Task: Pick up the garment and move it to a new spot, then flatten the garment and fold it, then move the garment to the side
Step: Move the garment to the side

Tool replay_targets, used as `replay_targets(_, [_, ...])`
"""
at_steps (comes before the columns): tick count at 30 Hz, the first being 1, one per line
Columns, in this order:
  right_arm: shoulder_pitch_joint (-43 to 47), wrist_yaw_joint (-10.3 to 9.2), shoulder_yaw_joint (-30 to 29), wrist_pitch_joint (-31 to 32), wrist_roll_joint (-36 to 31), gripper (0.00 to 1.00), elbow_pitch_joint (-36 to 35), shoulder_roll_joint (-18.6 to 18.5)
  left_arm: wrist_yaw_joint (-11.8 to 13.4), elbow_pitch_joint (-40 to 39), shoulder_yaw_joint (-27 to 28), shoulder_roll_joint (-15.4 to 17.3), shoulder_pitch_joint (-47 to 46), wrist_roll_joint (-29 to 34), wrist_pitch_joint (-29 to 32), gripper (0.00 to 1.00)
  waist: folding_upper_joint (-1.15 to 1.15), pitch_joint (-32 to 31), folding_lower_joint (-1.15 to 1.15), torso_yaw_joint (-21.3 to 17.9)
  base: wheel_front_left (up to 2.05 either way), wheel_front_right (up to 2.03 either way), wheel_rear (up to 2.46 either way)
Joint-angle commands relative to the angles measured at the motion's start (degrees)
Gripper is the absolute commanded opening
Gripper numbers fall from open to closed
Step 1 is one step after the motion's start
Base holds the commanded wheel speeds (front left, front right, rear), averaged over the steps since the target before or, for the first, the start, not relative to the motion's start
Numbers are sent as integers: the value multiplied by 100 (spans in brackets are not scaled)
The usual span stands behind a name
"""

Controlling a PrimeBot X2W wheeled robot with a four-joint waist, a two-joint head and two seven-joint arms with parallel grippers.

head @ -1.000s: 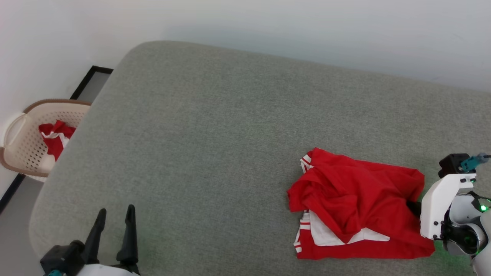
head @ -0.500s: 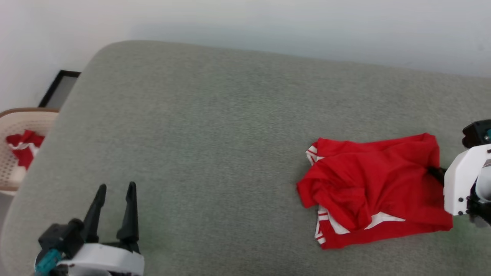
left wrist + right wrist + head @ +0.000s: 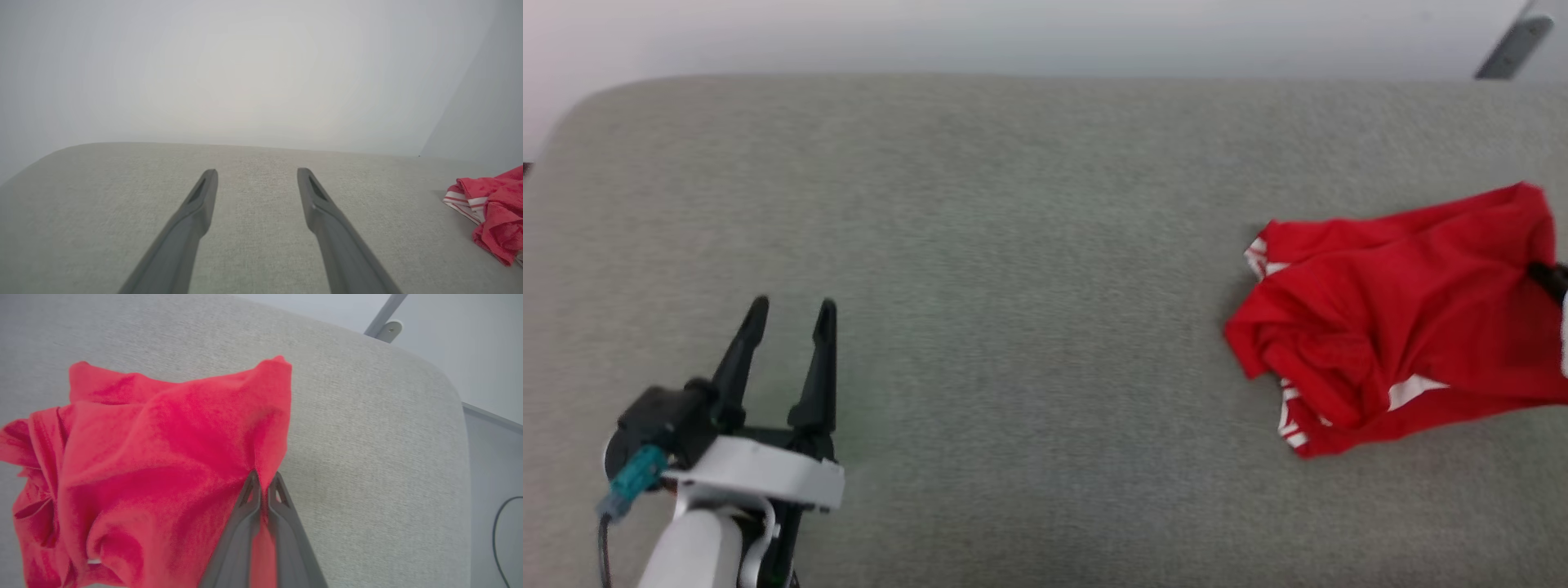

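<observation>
The right pincer [image 3: 264, 476] clamps an edge of the red shirt [image 3: 1396, 318], seemingly soft and limp. The left pincer [image 3: 793, 305] gapes.

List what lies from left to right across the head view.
left gripper → bare stretch of the grey upholstered surface → red T-shirt, crumpled
</observation>
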Motion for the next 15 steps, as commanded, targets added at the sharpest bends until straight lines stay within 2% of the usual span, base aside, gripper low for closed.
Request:
replay_targets(1, [-129,-10,2,-36,52,0,-5,-79,-37,32,-55,57,-176,37,-4,100,0,401,0,-446,0,0,0])
replay_targets(8, [-639,-10,170,-510,22,0,235,-549,-33,124,-478,220,-815,84,-4,100,0,889,0,-958,0,0,0])
replay_targets(15, [-1126,-10,442,-1208,-217,0,824,-921,-34,249,-867,390,-1313,22,8,100,0,1241,0,-1220,0,0,0])
